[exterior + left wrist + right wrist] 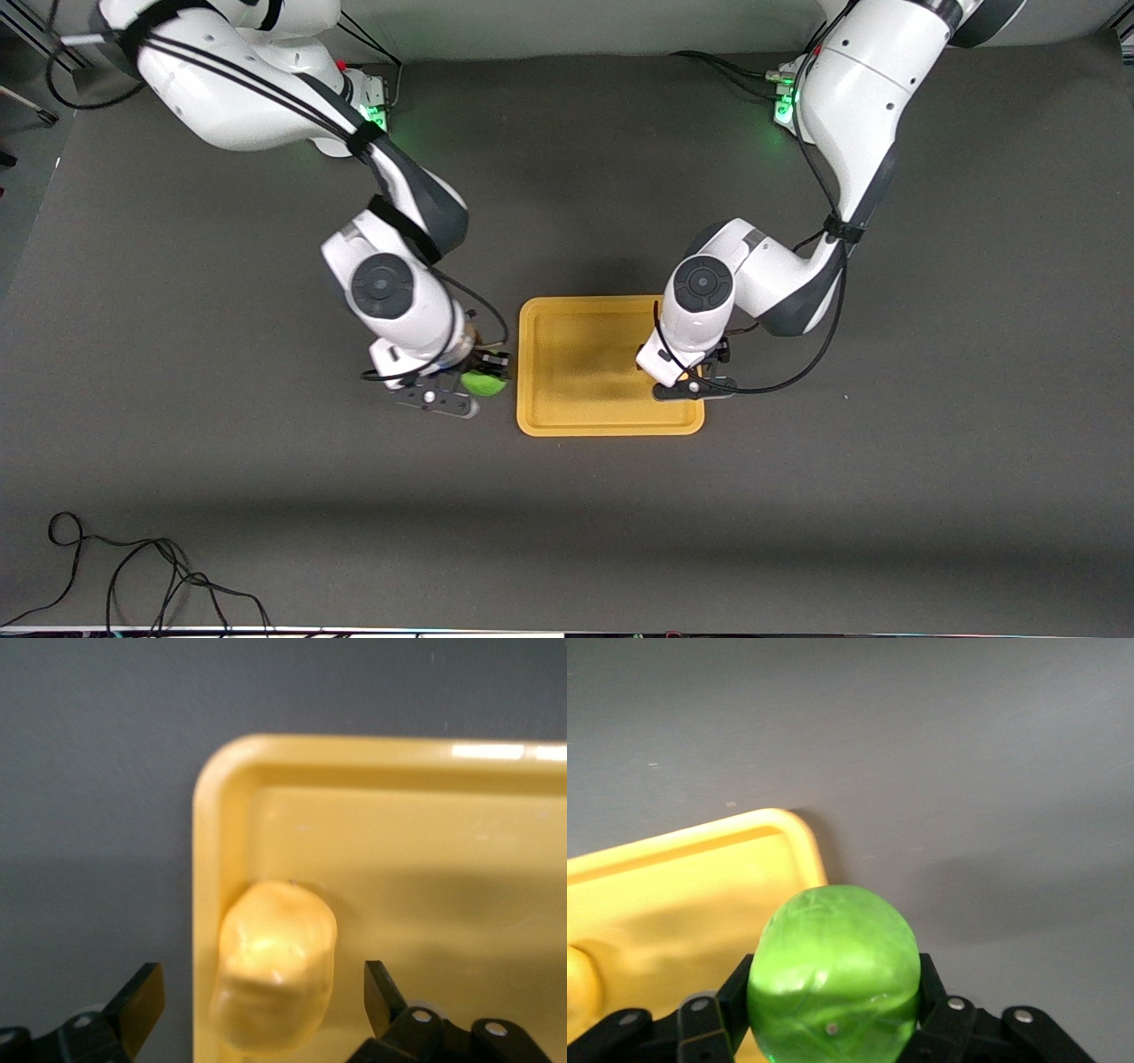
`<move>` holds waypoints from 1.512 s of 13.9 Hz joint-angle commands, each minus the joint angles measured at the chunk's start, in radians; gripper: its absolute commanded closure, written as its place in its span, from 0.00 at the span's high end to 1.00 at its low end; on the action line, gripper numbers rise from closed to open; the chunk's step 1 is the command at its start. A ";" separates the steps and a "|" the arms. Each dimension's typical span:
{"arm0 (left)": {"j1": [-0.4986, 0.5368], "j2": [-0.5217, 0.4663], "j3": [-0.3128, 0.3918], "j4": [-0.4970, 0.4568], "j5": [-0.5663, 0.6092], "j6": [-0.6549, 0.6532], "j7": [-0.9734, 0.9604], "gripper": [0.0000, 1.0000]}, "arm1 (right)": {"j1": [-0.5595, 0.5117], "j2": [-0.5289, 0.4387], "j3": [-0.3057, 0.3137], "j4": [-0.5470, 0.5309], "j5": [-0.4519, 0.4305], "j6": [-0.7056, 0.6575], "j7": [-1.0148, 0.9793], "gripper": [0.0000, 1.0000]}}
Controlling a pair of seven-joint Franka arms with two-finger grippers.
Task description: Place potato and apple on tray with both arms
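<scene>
The yellow-orange tray [576,354] lies at mid-table. The potato [275,979] rests in the tray against its rim, about midway along a short end. My left gripper [263,992] is open over it, its fingers [142,1001] apart on either side and not touching it. In the front view the left gripper [689,377] is over the tray's end toward the left arm and hides the potato. My right gripper [833,983] is shut on the green apple [831,970]. It holds the apple [484,384] just outside the tray's rim [806,846], toward the right arm's end.
The dark grey table top [797,496] surrounds the tray. A loose black cable [133,567] lies near the front camera at the right arm's end. An edge of the potato [578,992] shows in the right wrist view.
</scene>
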 commanded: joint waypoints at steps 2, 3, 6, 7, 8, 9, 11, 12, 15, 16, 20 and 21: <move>0.116 -0.172 0.000 -0.009 -0.069 -0.183 0.222 1.00 | 0.053 0.077 0.033 0.060 -0.046 0.105 0.182 0.26; 0.143 -0.206 0.006 -0.012 -0.085 -0.220 0.311 1.00 | 0.064 0.094 0.033 0.057 -0.061 0.166 0.241 0.26; 0.300 -0.277 0.000 -0.015 -0.114 -0.241 0.512 1.00 | 0.105 0.190 0.035 0.070 -0.188 0.268 0.351 0.24; 0.338 -0.303 0.001 -0.017 -0.146 -0.271 0.573 1.00 | 0.125 0.222 0.035 0.093 -0.225 0.268 0.363 0.24; 0.398 -0.329 0.000 -0.017 -0.171 -0.299 0.659 1.00 | 0.130 0.236 0.035 0.098 -0.250 0.268 0.368 0.24; 0.450 -0.358 0.000 -0.017 -0.215 -0.319 0.736 1.00 | 0.130 0.238 0.035 0.096 -0.253 0.268 0.366 0.24; 0.505 -0.409 0.003 -0.018 -0.261 -0.360 0.787 1.00 | 0.133 0.264 0.035 0.109 -0.260 0.268 0.368 0.24; 0.507 -0.430 0.004 -0.018 -0.261 -0.383 0.789 1.00 | 0.144 0.284 0.035 0.133 -0.262 0.269 0.372 0.24; 0.506 -0.536 0.007 -0.015 -0.252 -0.468 0.787 1.00 | 0.159 0.302 0.035 0.164 -0.261 0.266 0.375 0.24; 0.506 -0.562 0.007 -0.015 -0.249 -0.477 0.787 1.00 | 0.162 0.302 0.036 0.164 -0.259 0.266 0.375 0.25; 0.507 -0.579 0.011 -0.014 -0.249 -0.491 0.789 1.00 | 0.182 0.322 0.035 0.161 -0.265 0.266 0.377 0.30; 0.507 -0.579 0.011 -0.011 -0.248 -0.504 0.793 1.00 | 0.182 0.325 0.035 0.161 -0.265 0.266 0.377 0.36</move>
